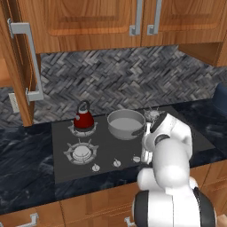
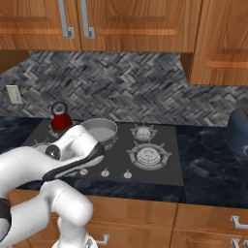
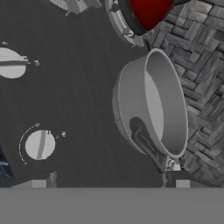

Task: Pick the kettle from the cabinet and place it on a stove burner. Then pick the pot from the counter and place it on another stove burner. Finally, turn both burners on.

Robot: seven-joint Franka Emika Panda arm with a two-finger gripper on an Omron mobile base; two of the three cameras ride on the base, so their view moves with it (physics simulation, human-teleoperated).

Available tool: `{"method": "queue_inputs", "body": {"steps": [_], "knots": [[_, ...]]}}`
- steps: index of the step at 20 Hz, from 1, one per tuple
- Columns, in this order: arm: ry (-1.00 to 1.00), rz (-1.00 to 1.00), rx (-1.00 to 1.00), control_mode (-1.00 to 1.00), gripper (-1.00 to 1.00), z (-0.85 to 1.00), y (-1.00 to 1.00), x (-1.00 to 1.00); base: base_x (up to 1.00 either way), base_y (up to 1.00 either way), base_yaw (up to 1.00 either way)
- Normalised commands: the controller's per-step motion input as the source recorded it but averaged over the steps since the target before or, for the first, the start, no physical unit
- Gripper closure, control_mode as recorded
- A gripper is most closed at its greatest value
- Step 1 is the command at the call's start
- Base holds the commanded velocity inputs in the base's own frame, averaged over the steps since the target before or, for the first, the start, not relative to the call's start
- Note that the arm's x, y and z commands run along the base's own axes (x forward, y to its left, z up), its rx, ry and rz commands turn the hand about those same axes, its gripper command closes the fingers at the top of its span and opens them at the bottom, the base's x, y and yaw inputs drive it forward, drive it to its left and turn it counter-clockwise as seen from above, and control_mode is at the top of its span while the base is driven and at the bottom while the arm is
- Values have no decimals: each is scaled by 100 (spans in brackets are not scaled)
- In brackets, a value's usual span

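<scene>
The dark red kettle stands on the back left burner. The grey steel pot rests on the back middle burner beside it. My gripper hangs open and holds nothing, low over the cooktop to the right of the pot and close to its dark side handle. In the hand view the kettle sits at the top edge and two knobs lie to the left. The front left burner is bare. The wooden cabinet door stands open at the left.
Small knobs line the cooktop's front edge. Two bare burners lie on its right side. A dark blue rounded vessel stands on the black counter at the far right. Twin-door cabinets hang overhead.
</scene>
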Motion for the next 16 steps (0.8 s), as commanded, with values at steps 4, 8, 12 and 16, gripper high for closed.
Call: {"method": "queue_inputs", "body": {"steps": [4,8,12,16], "knots": [[6,0,13,-100,-100,100,16,0,0,0,0],[2,0,13,-100,-100,100,14,0,0,0,0],[3,0,14,-100,-100,100,15,-4,0,0,0],[4,0,17,-100,-100,100,22,-8,0,0,0]]}}
